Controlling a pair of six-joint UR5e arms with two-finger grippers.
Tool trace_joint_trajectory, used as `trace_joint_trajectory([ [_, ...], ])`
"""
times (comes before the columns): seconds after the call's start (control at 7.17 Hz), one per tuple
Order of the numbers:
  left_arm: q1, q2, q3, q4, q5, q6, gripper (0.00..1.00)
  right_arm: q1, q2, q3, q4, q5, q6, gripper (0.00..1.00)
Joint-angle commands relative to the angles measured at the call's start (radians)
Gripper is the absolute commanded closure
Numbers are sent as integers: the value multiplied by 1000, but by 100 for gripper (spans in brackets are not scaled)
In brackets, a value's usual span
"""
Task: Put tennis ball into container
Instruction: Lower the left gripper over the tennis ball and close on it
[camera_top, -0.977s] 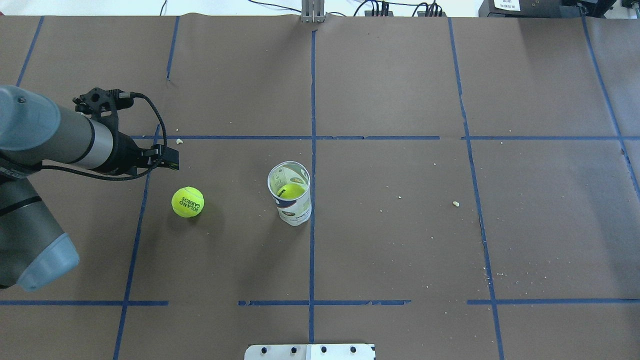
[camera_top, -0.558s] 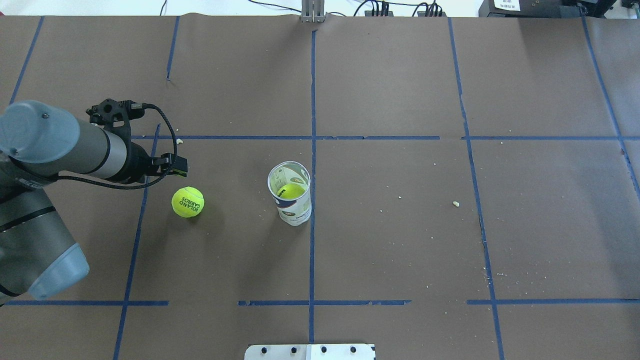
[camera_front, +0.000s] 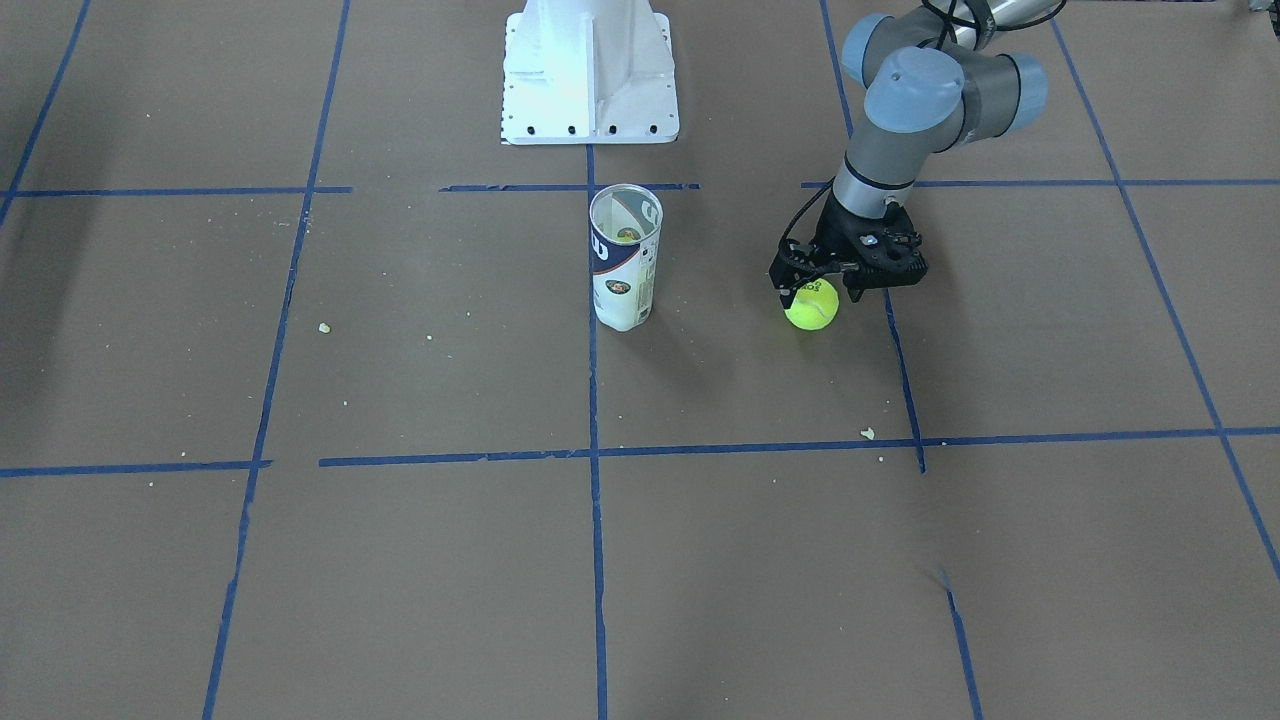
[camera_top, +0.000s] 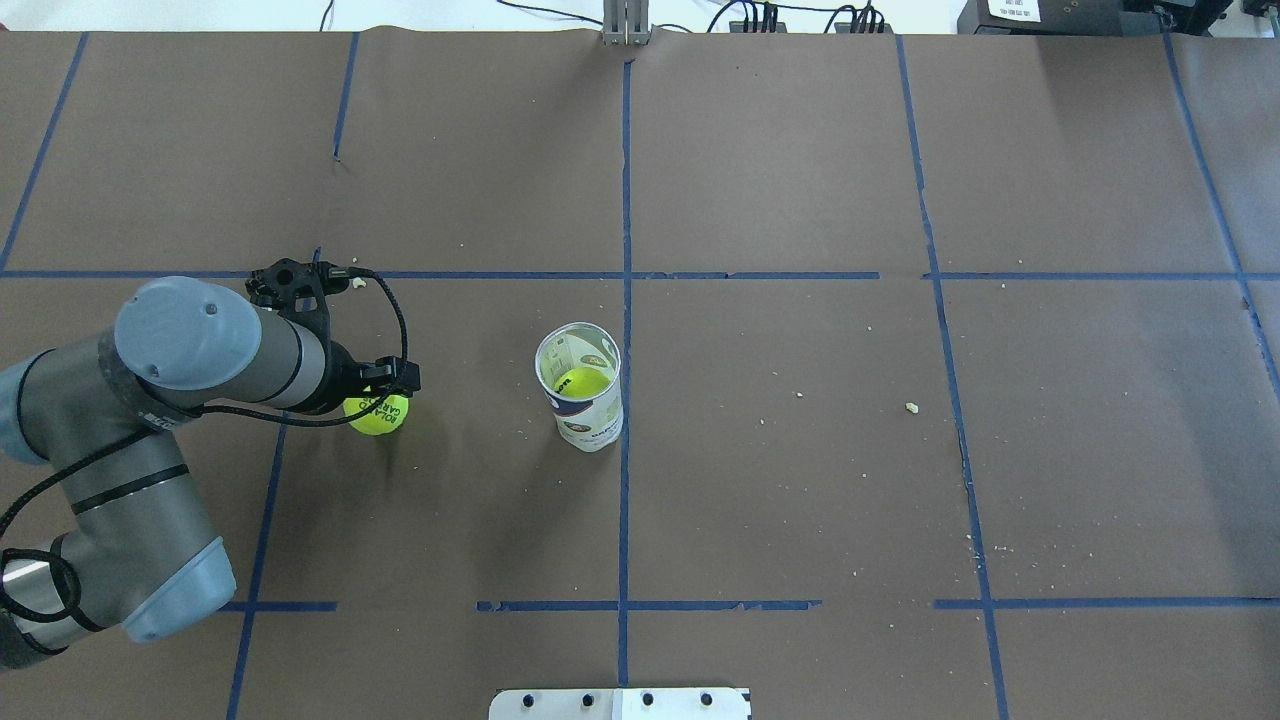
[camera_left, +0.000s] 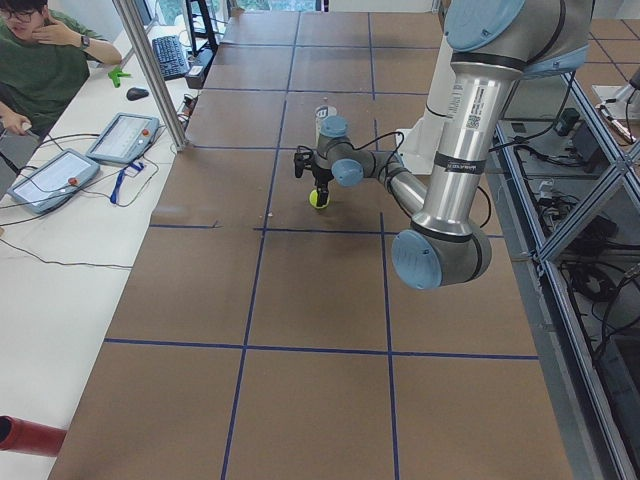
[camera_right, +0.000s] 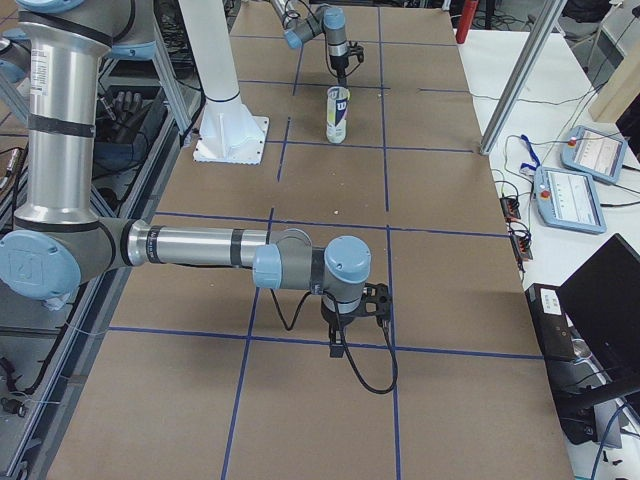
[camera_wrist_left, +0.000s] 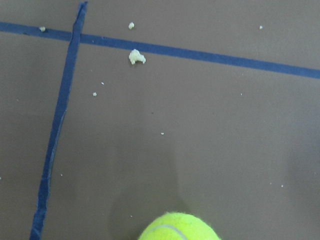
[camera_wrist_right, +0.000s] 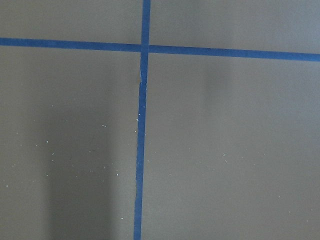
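Front-facing view: shows the tennis ball (camera_front: 811, 307) resting on the brown table (camera_front: 400, 350), well apart from the container (camera_front: 624, 278). Shows the container upright, open end up, with a second ball (camera_front: 627, 236) inside. Places the left gripper (camera_front: 815, 289) directly over the tennis ball, at its top; shows the fingers spread. Overhead view: shows the tennis ball (camera_top: 378, 416) partly covered by the left gripper (camera_top: 393, 388), with part of the dark lettering exposed. Locates the container (camera_top: 592, 425) to the right of the tennis ball, just beside the central tape line (camera_top: 626, 200), with the second ball (camera_top: 583, 381) visible through the open top. Left-side view: shows the near left arm (camera_left: 455, 170) reaching out, its gripper pointing down onto the tennis ball (camera_left: 319, 200). Shows an operator (camera_left: 40, 60) seated at the upper left. Right-side view: places the right gripper (camera_right: 352, 318) well above bare table, well apart from the container (camera_right: 338, 113); cannot tell its jaw state. Left wrist view: shows the top of the tennis ball (camera_wrist_left: 177, 229) at the lower edge and a crumb (camera_wrist_left: 136, 56) near the tape. Right wrist view: shows only table and a tape cross (camera_wrist_right: 144, 48).
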Motion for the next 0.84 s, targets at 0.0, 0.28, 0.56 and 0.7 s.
trace_joint_trajectory([
  [0.0, 14, -5, 18, 0, 7, -1, 0, 0, 0, 0, 0, 0, 0, 0],
  [0.28, 16, -13, 38, 0, 7, -4, 27, 0, 1, 0, 0, 0, 0, 0],
  [0.56, 14, -14, -23, 59, 0, 2, 100, 0, 1, 0, 0, 0, 0, 0],
  [0.7, 11, -19, -85, 125, -1, 8, 100, 0, 0, 0, 0, 0, 0, 0],
])
